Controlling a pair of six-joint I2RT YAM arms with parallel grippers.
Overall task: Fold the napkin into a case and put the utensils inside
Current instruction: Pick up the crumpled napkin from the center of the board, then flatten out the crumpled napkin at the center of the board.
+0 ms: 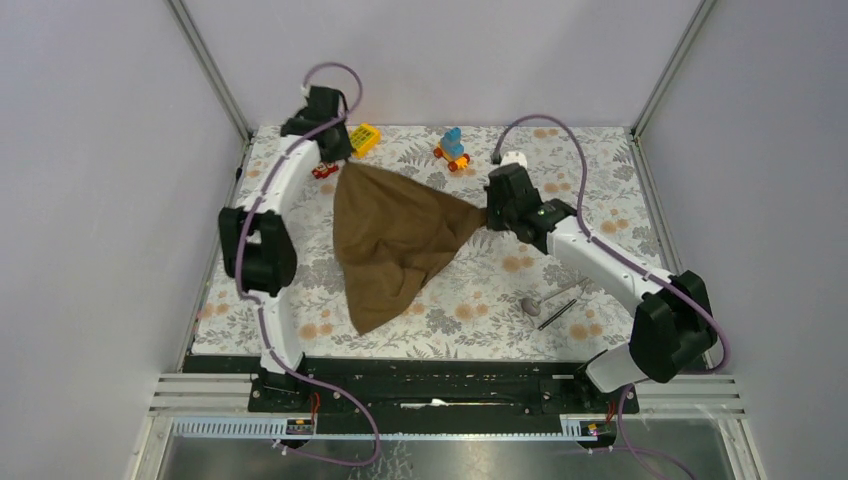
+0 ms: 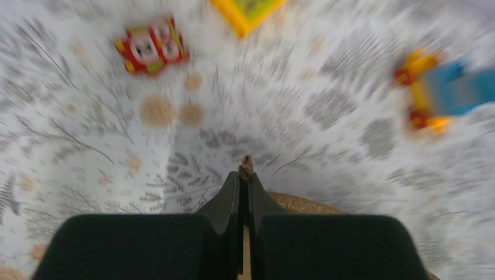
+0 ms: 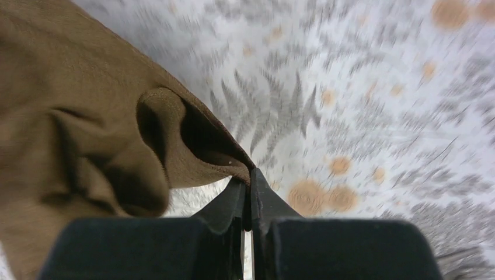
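1. The napkin [image 1: 395, 240] sits at the centre of the top view. It is pulled into a brown triangle, with its lowest corner pointing at the bottom of the frame, left of centre.
2. The left tool [image 1: 340, 160] is at the napkin's upper-left corner, pinched tight. The left wrist view shows a brown tip of cloth poking out between the closed fingers.
3. The right tool [image 1: 487, 212] is at the right-hand corner, clamped on the cloth too. Its wrist view shows folds bunching away to the left of the frame.
4. The edge between the two tools runs taut.
5. The spoon [image 1: 540, 300] lies at lower right of the top view, well apart from the napkin. The stick [image 1: 557, 314] lies just beside it.
6. On the desk [image 1: 560, 170], along the top of the frame, there's a red toy [image 1: 325, 170] by the left tool. A yellow block [image 1: 365, 138] is just above it, and a blue toy [image 1: 453, 148] sits at top centre.
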